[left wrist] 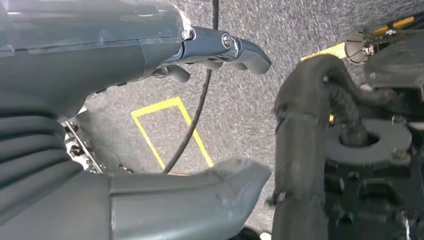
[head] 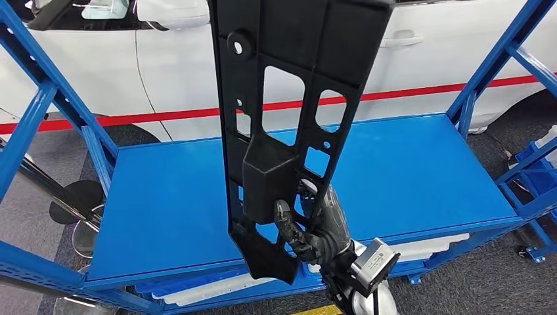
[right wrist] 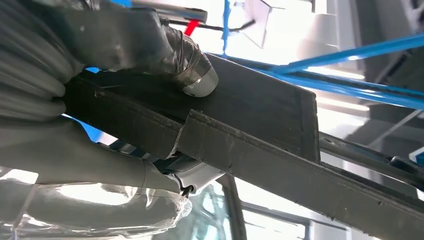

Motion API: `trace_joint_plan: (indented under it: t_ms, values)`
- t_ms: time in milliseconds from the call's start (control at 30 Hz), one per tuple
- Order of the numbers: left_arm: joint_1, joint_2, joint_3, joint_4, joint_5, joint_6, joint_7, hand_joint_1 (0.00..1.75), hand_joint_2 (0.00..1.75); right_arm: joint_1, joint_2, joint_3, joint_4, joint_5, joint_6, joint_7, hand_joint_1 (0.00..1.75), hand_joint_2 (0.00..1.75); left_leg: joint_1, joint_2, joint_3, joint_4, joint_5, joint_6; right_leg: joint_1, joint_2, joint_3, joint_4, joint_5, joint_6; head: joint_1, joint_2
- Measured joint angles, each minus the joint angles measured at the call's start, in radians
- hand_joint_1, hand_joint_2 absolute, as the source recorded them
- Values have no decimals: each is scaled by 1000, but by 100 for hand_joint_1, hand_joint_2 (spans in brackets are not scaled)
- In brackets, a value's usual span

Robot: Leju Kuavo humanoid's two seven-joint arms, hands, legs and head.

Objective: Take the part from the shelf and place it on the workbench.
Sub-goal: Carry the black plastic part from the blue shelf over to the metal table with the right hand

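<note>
Behind the blue shelf frame [head: 39, 111], a white car [head: 427, 59] with a red stripe, parked on grey carpet. Head view: a flat blue shelf deck [head: 407, 170] spanning the frame, white trays [head: 420, 248] tucked under its front edge. Held upright in front of the deck, well above it, the long black plastic part [head: 289, 98], pierced with rectangular cut-outs and round holes, its top running out of the picture. Clamped around the part's lower end, the right hand [head: 314, 226], dark fingers [head: 287, 223] hooked through the openings, silver wrist below.

Left wrist view: grey speckled floor [left wrist: 240, 110] marked with a yellow taped rectangle [left wrist: 167, 127], a thin black cable [left wrist: 197, 107] trailing across it. Left hand [left wrist: 165, 120] hanging over the floor, thumb and darker fingers [left wrist: 240, 50] spread apart, nothing between them.

Right wrist view: blue shelf beams [right wrist: 350, 55] and bright white car body beyond. Right hand [right wrist: 115, 100] closed on the black part [right wrist: 260, 130], thumb pressed against one face, other fingers wrapped under the opposite side, the part's flat edge stretching away from the palm.
</note>
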Motion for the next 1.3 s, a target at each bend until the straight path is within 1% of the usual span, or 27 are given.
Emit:
trace_joint_plan:
  t_ms: [100, 133, 167, 200, 267, 333, 433, 500, 533, 567, 633, 667, 700, 733, 767, 800, 867, 967, 1000, 1033, 1067, 1133, 1167, 1200, 1233, 1267, 1300]
  values:
    - [13, -1, -18, -20, 12, 9, 4, 0, 175, 35, -3, -15, 7, -7, 15, -5, 175, 175, 2, 2, -1, -3, 6, 9, -6, 5, -80, 172, -96, 11, 0, 0]
    - [16, -1, -22, -23, 15, 11, 4, 0, 175, 47, -4, -19, 11, -9, 19, -6, 175, 175, 1, 2, -2, -1, 7, 9, -8, 5, -106, 227, -116, 14, 0, 0]
    - [17, -1, -25, -26, 18, 14, 4, 0, 175, 57, -5, -22, 14, -11, 24, -7, 175, 175, 1, 2, -3, 1, 8, 9, -10, 5, -117, 249, -116, 16, 0, 0]
    - [19, -1, -28, -27, 20, 16, 5, 0, 175, 65, -6, -24, 18, -12, 27, -7, 175, 175, 1, 1, -4, 3, 7, 8, -12, 5, -109, 233, -97, 18, 0, 0]
    - [20, -1, -35, -31, 25, 20, 6, 0, 175, 73, -9, -27, 23, -13, 34, -7, 175, 175, 2, -1, -5, 10, 4, 4, -18, 5, -50, 111, -32, 18, 0, 0]
    - [22, -1, -40, -34, 27, 22, 7, 0, 175, 78, -10, -28, 26, -14, 36, -7, 175, 175, -2, -4, -9, 19, 0, -6, -18, 8, -2, 9, 9, 14, 0, 0]
    - [25, -1, -44, -41, 22, 32, 2, 0, 175, 85, -11, -30, 29, -12, 37, -5, 175, 175, -3, -6, -15, 25, 4, -24, -13, 10, -5, -7, 21, -5, 0, 0]
    - [-26, 9, -37, -14, -48, 103, -65, 0, 175, 90, -10, -30, 28, 15, 23, -5, 175, 175, -2, -7, -25, 39, -11, -37, -15, 8, -15, -11, 34, -21, 0, 0]
    - [-107, 26, -26, 45, -125, 179, -138, 0, 175, 97, -8, -31, 24, 44, 6, -4, 175, 175, -2, -8, -38, 64, -36, -43, -17, 1, -22, -16, 43, -28, 0, 0]
    - [-229, 57, -5, 159, -230, 297, -259, 0, 175, 105, -6, -32, 18, 78, -15, -1, 175, 175, -1, -8, -60, 108, -74, -49, -16, -13, -31, -19, 52, -33, 0, 0]
    - [-496, 128, 52, 480, -415, 582, -615, 0, 175, 120, -1, -37, 0, 129, -43, 6, 175, 175, 4, -3, -102, 222, -147, -53, -6, -42, -56, -21, 68, -42, 0, 0]
    - [-598, 161, 81, 645, -472, 715, -820, 0, 175, 128, 1, -40, -11, 140, -46, 8, 175, 175, 4, -1, -105, 262, -168, -49, 2, -50, -68, -19, 76, -46, 0, 0]
    - [-670, 186, 104, 781, -499, 798, -1003, 0, 175, 137, 3, -45, -22, 143, -43, 9, 175, 175, 1, 1, -86, 264, -169, -42, 9, -48, -80, -17, 85, -50, 0, 0]
    - [-722, 207, 122, 888, -516, 833, -1138, 0, 175, 146, 5, -51, -33, 142, -38, 9, 175, 175, -5, 0, -48, 230, -154, -31, 15, -42, -90, -17, 94, -54, -1, 0]
    - [-764, 226, 139, 982, -531, 825, -1228, 0, 175, 155, 7, -58, -46, 141, -32, 7, 175, 175, -14, -1, 7, 160, -130, -15, 20, -33, -99, -16, 106, -57, -1, 0]
    - [-799, 242, 153, 1057, -545, 792, -1260, 0, 175, 161, 9, -66, -57, 139, -25, 5, 175, 175, -22, -1, 57, 84, -114, 2, 25, -24, -106, -16, 117, -58, 0, 0]
    - [-852, 261, 175, 1170, -569, 727, -1211, 0, 175, 172, 13, -78, -72, 137, -14, 1, 175, 175, -34, 5, 113, -15, -95, 24, 26, -12, -115, -18, 138, -53, 0, 0]
    - [-896, 277, 201, 1276, -604, 703, -1110, 0, 175, 185, 17, -88, -83, 137, -6, 0, 175, 175, -38, 11, 106, -35, -67, 32, 21, -8, -117, -32, 165, -33, 0, 0]
    - [-907, 281, 208, 1301, -614, 699, -1101, 0, 175, 188, 17, -91, -87, 137, -5, -2, 175, 175, -35, 11, 98, -43, -49, 35, 20, -5, -122, -28, 155, -27, 0, 0]
    - [-917, 284, 214, 1322, -624, 696, -1096, 0, 175, 191, 17, -94, -92, 137, -3, -3, 175, 175, -32, 12, 86, -51, -30, 36, 19, -2, -131, -9, 125, -20, 0, 0]
    - [-926, 286, 220, 1340, -631, 695, -1093, 0, 175, 193, 17, -97, -95, 137, -2, -4, 175, 175, -28, 13, 73, -56, -14, 36, 16, 2, -143, 32, 77, -14, 0, 0]
    - [-938, 288, 231, 1367, -643, 692, -1091, 0, 175, 197, 17, -102, -97, 137, -2, -5, 175, 175, -27, 13, 42, -54, 10, 35, 6, 6, -170, 157, -24, 0, 0, 0]
    - [-943, 289, 235, 1378, -647, 691, -1091, 0, 175, 199, 17, -104, -98, 137, -2, -5, 175, 175, -27, 14, 26, -50, 19, 33, 0, 6, -175, 211, -45, 6, 0, 0]
    - [-946, 289, 239, 1388, -650, 690, -1091, 0, 175, 200, 17, -105, -98, 137, -2, -5, 175, 175, -26, 16, 9, -43, 28, 29, -4, 6, -167, 241, -42, 12, 0, 0]
    - [-949, 290, 241, 1396, -654, 689, -1090, 0, 175, 201, 17, -106, -98, 137, -2, -6, 175, 175, -24, 17, -8, -34, 35, 25, -8, 6, -143, 236, -22, 17, 0, 0]
    - [-953, 290, 244, 1404, -659, 688, -1090, 0, 175, 201, 17, -106, -98, 137, -2, -7, 175, 175, -22, 17, -25, -22, 40, 21, -12, 5, -97, 191, 2, 19, 0, 0]
    - [-956, 290, 247, 1409, -665, 688, -1091, 0, 175, 201, 17, -107, -99, 137, -2, -9, 175, 175, -20, 17, -41, -10, 44, 16, -14, 5, -43, 121, 9, 20, 0, 0]
